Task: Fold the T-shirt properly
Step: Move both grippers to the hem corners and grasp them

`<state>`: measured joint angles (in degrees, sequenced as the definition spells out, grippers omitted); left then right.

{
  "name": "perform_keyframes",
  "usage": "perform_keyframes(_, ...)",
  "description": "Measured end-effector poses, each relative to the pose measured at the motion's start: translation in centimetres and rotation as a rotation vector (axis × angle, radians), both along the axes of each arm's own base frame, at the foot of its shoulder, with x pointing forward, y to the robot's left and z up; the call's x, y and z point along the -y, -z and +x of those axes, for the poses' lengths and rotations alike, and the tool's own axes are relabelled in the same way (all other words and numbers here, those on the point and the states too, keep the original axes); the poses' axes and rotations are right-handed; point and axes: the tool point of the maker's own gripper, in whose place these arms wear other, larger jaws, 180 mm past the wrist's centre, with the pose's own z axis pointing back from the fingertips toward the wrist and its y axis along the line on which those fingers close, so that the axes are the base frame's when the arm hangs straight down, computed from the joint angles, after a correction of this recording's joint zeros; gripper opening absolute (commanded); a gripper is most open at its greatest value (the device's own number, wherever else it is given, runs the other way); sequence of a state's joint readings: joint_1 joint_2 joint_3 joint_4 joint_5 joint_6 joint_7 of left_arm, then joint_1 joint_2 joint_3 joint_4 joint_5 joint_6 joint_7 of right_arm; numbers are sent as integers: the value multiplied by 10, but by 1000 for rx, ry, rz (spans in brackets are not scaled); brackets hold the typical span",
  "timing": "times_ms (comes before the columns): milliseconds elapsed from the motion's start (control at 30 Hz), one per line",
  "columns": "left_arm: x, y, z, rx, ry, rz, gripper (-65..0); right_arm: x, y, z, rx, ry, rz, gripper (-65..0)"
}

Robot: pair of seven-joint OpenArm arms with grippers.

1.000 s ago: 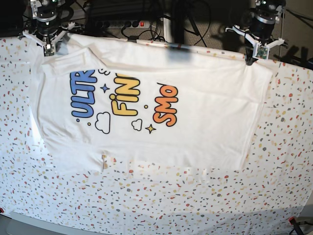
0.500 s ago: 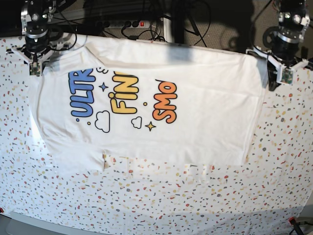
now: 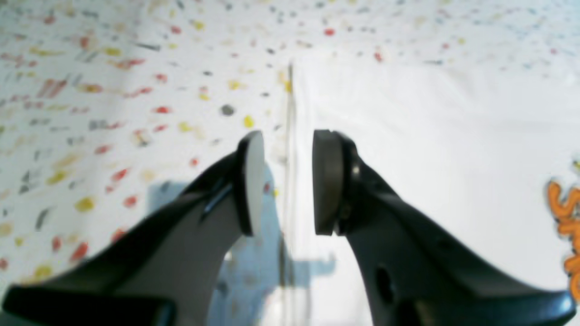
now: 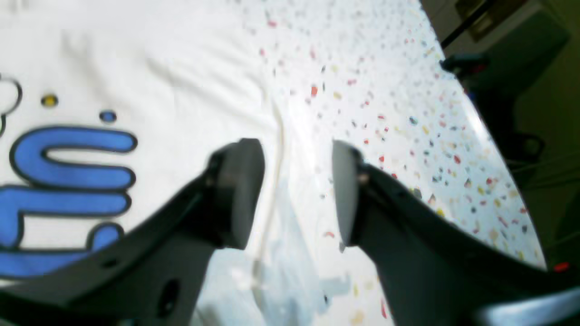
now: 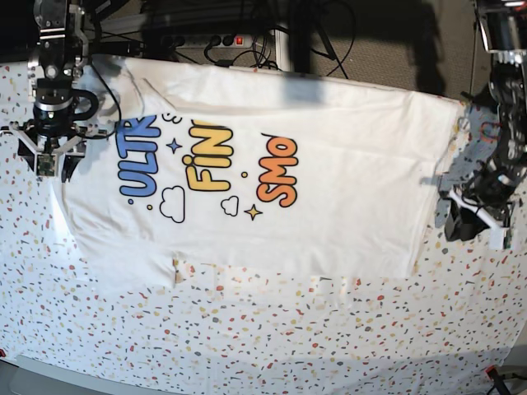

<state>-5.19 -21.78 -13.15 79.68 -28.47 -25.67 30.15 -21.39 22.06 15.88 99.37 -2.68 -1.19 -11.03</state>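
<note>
Speckled white terrazzo covers the counter (image 5: 272,329), and beyond its far edge we see dark cables and a power strip (image 5: 202,39) with a red switch.

At the left of the base view, our right gripper (image 5: 49,156) hangs over the left edge of the T-shirt (image 5: 346,189), pointing down at the cloth. In its wrist view the right gripper (image 4: 297,190) has its jaws apart, with nothing between them; the shirt's hem runs up through the gap, blue print (image 4: 63,190) to one side and bare counter (image 4: 408,136) to the other. The tips do not touch the fabric.

In the middle, the T-shirt lies partly folded on the counter, print side up, its long axis running left to right. We read the blue, yellow and orange words sideways, with a small cloud, stars and dots among them. The near edge of the shirt lies straight; a short sleeve (image 5: 123,263) juts toward us at the near left. The far edge reaches the back rim of the counter.

At the right, our left gripper (image 5: 469,222) sits at the shirt's right edge. From its wrist view the left gripper (image 3: 283,181) also has jaws apart and empty, straddling the shirt's edge, white T-shirt (image 3: 430,136) on one side, speckled counter (image 3: 113,113) on the other, orange lettering (image 3: 566,217) at the frame's edge.
</note>
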Motion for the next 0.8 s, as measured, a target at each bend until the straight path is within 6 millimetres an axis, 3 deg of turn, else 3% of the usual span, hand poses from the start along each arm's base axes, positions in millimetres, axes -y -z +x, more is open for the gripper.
perform_keyframes(67, -2, 3, 22, -26, 16, -50, -469, 0, -1, 4, 3, 9, 10, -335)
perform_keyframes(167, -4, 14, 52, -83, 7, -101, -469, 7, 13, 3, -83, 81, 88, -335)
perform_keyframes(333, 4, 53, 78, -223, 21, -87, -469, -2, 14, 19, -140, 49, 127, -336)
perform_keyframes(533, 21, 80, 93, -289, 22, -84, -469, -4, 10, 28, -160, 36, 134, -336)
perform_keyframes(800, 44, 86, 100, -284, 59, -65, -469, -4, 11, 28, -168, 40, 136, -336)
